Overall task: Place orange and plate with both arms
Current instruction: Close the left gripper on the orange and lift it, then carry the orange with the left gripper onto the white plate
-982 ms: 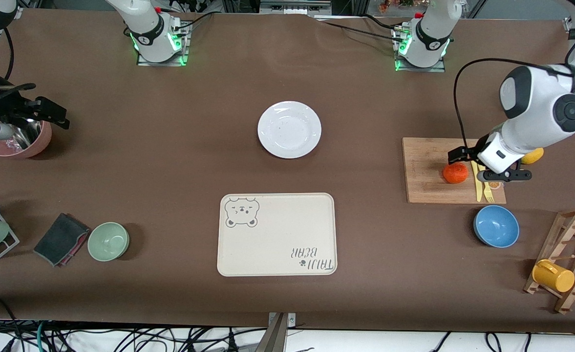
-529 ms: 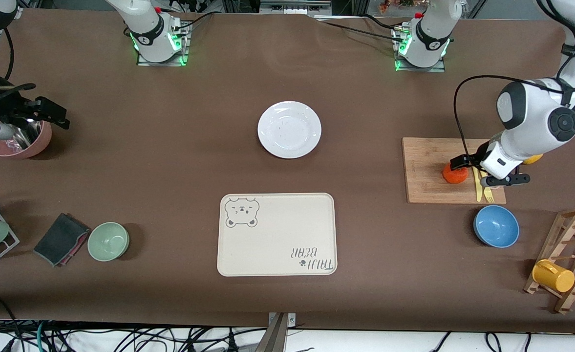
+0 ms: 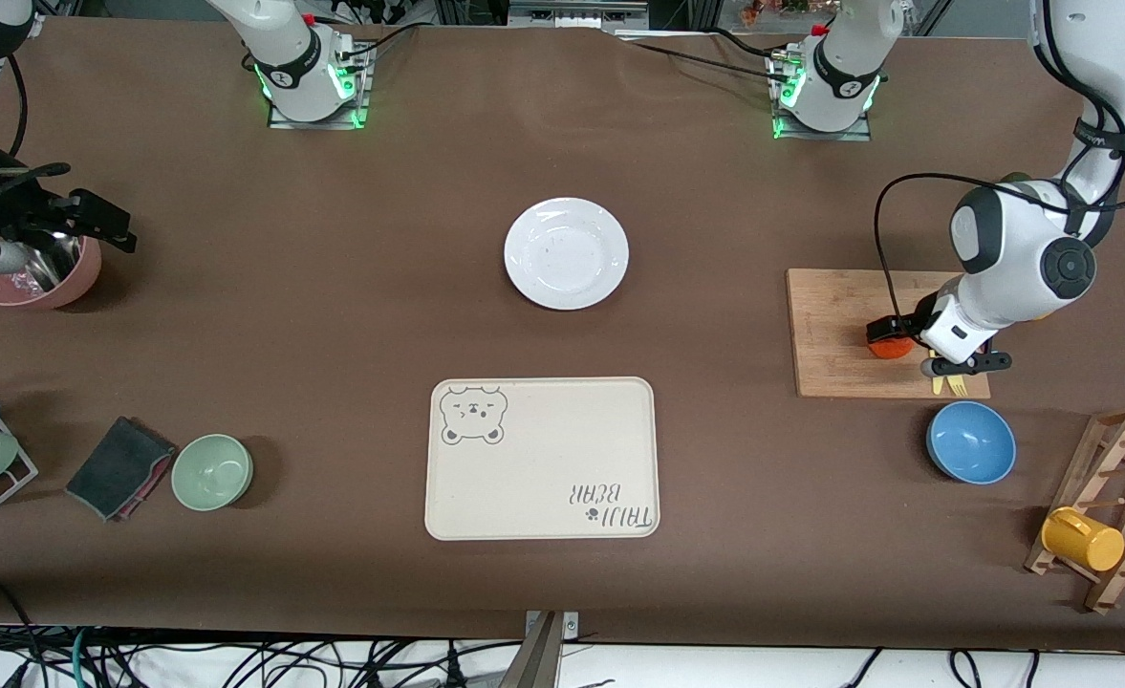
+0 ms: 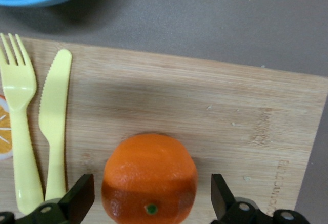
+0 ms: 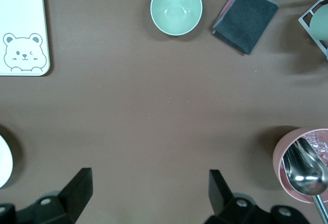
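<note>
Orange (image 4: 149, 179): seated on the cutting board (image 3: 834, 334) toward the left arm's end of the surface (image 3: 333, 315), between the spread fingers (image 4: 78, 199) of the left gripper (image 4: 151, 203), untouched.
Left gripper: held wide, lowered around the orange; a yellow knife (image 4: 54, 126) and fork (image 4: 19, 116) lie just beside it.
Right gripper (image 5: 148, 196): held wide, kept waiting over the pink cup (image 3: 41, 277) at the right arm's end.
Plate (image 3: 566, 252): bare, mid-surface, farther from the front camera than the bear tray (image 3: 541, 459).
Risk: the round fruit could be rolled or squeezed out if the fingers are closed off-centre; the knife could be nudged by the nearer finger.
Change: the left gripper has been brought down from above the board to the orange's level; nothing else is moved.
</note>
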### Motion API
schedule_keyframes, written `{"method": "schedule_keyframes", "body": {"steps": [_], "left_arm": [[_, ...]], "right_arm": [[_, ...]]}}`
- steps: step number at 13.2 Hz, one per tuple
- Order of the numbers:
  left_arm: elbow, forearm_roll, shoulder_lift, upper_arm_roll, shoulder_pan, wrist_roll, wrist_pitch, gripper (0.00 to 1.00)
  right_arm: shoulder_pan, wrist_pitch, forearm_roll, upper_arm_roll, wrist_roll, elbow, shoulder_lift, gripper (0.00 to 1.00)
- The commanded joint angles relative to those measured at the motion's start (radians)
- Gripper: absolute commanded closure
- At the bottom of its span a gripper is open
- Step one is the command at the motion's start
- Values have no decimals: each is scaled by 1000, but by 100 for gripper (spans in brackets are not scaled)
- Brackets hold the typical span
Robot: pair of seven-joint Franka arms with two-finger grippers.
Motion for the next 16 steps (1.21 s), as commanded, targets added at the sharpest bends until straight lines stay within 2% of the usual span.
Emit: {"method": "schedule_keyframes", "body": {"steps": [1, 2, 3, 4, 5, 8, 11, 14, 16], "left_arm": [[-9, 0, 9, 4, 11, 22, 15, 6], [-16, 0, 9, 6, 15, 22, 15, 21], [-18, 0, 2, 6, 16, 22, 11, 66], [-18, 0, -11, 4, 14, 22, 0, 85], [-16, 0, -38, 4, 16, 29, -21, 95], [-6, -21, -151, -3, -21, 111, -109, 98], [8, -112, -228, -5, -165, -9, -193, 99], [78, -118, -198, -8, -298, -46, -229, 100], [135, -138, -141, -6, -413, -175, -229, 100]], "right_arm": [[2, -15, 8, -4, -2, 19, 5, 0], [2, -15, 8, -4, -2, 19, 5, 0], [2, -15, 8, -4, -2, 19, 5, 0], [2, -15, 8, -4, -2, 19, 5, 0], [2, -15, 8, -4, -2, 19, 5, 0], [2, -15, 8, -4, -2, 19, 5, 0], [2, -15, 8, -4, -2, 19, 5, 0], [2, -15, 8, -4, -2, 19, 5, 0], [2, -15, 8, -4, -3, 19, 5, 0]]}}
